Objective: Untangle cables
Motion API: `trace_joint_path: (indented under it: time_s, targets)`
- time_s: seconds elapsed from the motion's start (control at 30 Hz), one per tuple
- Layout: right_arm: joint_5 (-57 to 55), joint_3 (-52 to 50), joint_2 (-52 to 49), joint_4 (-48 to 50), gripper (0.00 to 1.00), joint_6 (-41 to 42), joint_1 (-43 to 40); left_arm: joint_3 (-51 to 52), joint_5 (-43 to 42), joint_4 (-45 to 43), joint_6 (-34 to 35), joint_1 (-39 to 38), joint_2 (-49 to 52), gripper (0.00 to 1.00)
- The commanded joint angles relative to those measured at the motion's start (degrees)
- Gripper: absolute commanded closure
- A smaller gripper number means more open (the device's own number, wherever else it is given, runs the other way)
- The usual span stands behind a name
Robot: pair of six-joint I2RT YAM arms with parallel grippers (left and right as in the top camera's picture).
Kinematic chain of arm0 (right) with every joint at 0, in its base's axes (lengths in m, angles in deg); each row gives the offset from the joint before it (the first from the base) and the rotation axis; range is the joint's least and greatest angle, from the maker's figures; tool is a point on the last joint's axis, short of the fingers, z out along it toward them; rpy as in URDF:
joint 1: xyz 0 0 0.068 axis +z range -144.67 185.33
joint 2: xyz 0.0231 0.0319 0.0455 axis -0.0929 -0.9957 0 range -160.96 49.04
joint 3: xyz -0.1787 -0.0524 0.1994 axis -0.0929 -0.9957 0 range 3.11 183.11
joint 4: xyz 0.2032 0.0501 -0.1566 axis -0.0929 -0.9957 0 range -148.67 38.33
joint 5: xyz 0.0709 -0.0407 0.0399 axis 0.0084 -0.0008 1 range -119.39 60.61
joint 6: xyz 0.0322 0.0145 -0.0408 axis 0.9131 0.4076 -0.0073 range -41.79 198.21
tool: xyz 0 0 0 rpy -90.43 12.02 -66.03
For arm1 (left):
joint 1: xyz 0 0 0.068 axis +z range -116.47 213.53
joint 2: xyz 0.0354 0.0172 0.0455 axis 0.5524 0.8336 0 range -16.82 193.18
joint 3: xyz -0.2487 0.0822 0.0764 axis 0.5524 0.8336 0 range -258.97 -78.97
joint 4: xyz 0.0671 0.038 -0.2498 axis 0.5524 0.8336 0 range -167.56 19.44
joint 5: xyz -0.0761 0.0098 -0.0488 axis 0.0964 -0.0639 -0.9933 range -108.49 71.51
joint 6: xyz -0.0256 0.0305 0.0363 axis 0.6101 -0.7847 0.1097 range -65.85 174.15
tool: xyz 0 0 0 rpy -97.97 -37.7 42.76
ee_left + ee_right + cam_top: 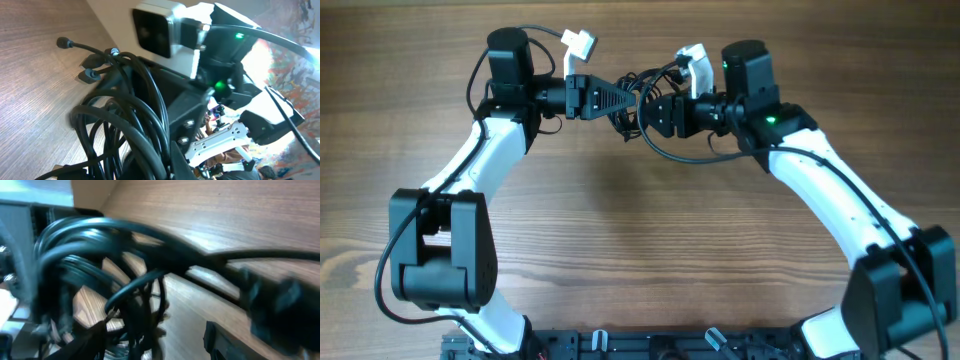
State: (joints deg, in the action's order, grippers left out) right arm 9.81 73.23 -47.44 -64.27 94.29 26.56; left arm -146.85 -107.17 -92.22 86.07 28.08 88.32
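The cables [630, 120] are a knot of thin black cords held up between my two grippers at the back middle of the table. My left gripper [623, 101] points right and is shut on the knot. Its wrist view is filled with cable loops [145, 100], with small plug ends [64, 42] sticking out at the upper left. My right gripper [648, 112] points left, right against the knot. In its blurred view the fingers [216, 340] stand apart, and cable strands [135, 295] hang in the left part of the gap.
The wooden table [640, 250] stretches in front of the knot. The right arm's white camera [155, 30] sits close over the cables. Both white arms [480, 160] reach in from the near corners. A dark rail [650, 345] runs along the front edge.
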Motion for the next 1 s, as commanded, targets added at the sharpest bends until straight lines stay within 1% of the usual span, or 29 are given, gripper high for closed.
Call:
trace_joint_path:
  time_s: [0.0,0.03,0.13,0.2,0.23,0.33,0.4,0.43,0.47,0.5,0.57,0.6,0.63,0.7,0.77,0.8,0.87,0.97]
  targets:
    - [2.47,0.72,-2.38,2.95,0.43,0.87,0.09,-0.39,-1.68,-0.35,-1.46,-1.05,-1.31,0.96]
    - [2.47,0.74,-2.51,3.67,0.48,0.85,0.09,-0.39,-1.68,-0.35,-1.46,-1.09,-1.31,0.96]
    - [2.80,0.74,-2.54,5.86,0.71,1.07,0.02,-0.39,-1.68,-0.37,-1.49,-1.07,-1.31,0.96]
    - [2.93,0.74,-2.54,5.95,0.92,1.62,0.02,-0.39,-1.66,-0.37,-1.51,-1.07,-1.31,0.96]
    - [3.19,0.74,-2.54,5.88,0.96,2.64,0.02,-0.39,-1.66,-0.37,-1.51,-1.07,-1.31,0.96]
    - [4.61,0.74,-2.54,5.84,0.96,3.56,0.02,-0.39,-0.70,-0.42,-1.51,-1.03,-1.31,0.96]
    - [4.61,0.74,-2.54,5.66,0.96,3.56,0.02,-0.39,2.29,-0.39,-1.51,-1.03,-1.31,0.96]
    - [4.61,0.74,-2.54,5.44,0.96,3.56,0.02,-0.39,4.26,-0.39,-1.51,-1.03,-1.31,0.91]
    - [4.59,0.74,-2.54,5.01,0.96,3.58,0.02,-0.39,7.28,-0.37,-1.49,-1.03,-1.31,0.74]
    - [4.57,0.74,-2.51,4.48,0.96,3.56,-0.04,-0.39,9.66,-0.33,-1.49,-0.96,-1.31,0.60]
    - [4.26,0.74,-2.51,3.02,0.96,3.52,-0.11,-0.39,14.62,0.15,-1.46,-0.74,-1.31,0.39]
    - [3.41,0.74,-2.51,2.16,0.96,3.45,-0.11,-0.39,17.18,0.79,-1.46,-0.66,-1.31,0.22]
    - [2.49,0.74,-2.51,1.31,0.96,3.48,-0.11,-0.39,19.98,1.86,-1.49,-0.63,-1.31,0.14]
    - [0.85,0.74,-2.51,0.15,0.96,3.48,-0.11,-0.39,22.34,3.26,-1.49,-0.66,-1.31,0.11]
    - [-3.10,0.74,-2.51,-1.27,0.96,3.65,-0.11,-0.39,23.89,4.61,-1.49,-0.66,-1.31,0.01]
    - [-7.19,0.74,-2.51,-2.82,0.96,3.72,-0.09,-0.39,25.88,6.08,-1.49,-0.66,-1.31,0.00]
    - [-11.82,0.74,-2.51,-4.92,0.96,4.63,-0.09,-0.39,29.88,8.85,-1.49,-0.66,-1.31,0.00]
    - [-15.69,0.72,-2.54,-8.11,0.96,4.90,-0.09,-0.39,38.36,14.86,-1.49,-0.66,-1.31,0.00]
